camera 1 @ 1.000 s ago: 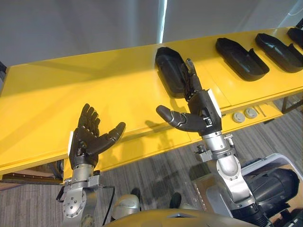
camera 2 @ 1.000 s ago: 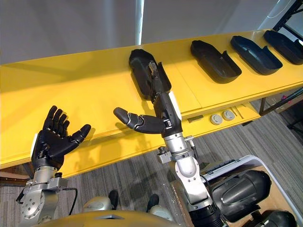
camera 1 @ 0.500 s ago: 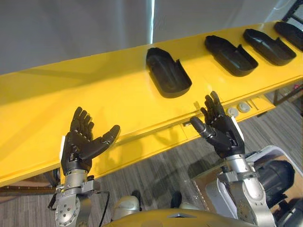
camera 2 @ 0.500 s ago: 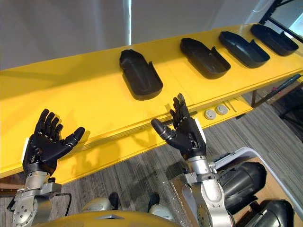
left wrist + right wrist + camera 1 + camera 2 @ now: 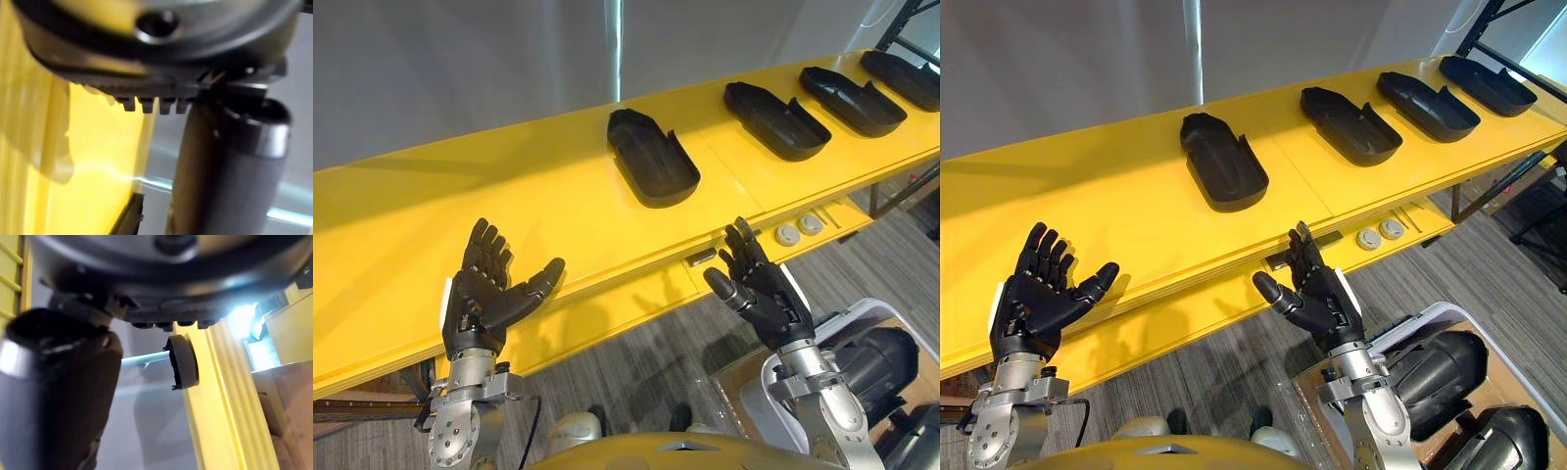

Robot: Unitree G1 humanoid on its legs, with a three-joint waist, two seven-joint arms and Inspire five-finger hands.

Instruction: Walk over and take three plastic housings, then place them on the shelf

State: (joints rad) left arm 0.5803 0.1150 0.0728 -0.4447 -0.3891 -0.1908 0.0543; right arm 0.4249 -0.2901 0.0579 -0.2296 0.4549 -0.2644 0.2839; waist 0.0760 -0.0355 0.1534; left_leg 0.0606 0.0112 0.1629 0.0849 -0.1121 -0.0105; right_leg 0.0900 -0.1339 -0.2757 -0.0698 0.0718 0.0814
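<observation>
Four black plastic housings (image 5: 651,157) lie in a row on the long yellow counter (image 5: 431,206), the nearest just let go by the right hand. Both the left hand (image 5: 484,299) and the right hand (image 5: 769,304) hover spread and empty by its near edge. The placing step seems just done, and the right hand has drawn back from the nearest of the black plastic housings.

two round grey discs (image 5: 787,234) side by side; grey carpet floor (image 5: 636,362); grey wall (image 5: 460,69) behind
</observation>
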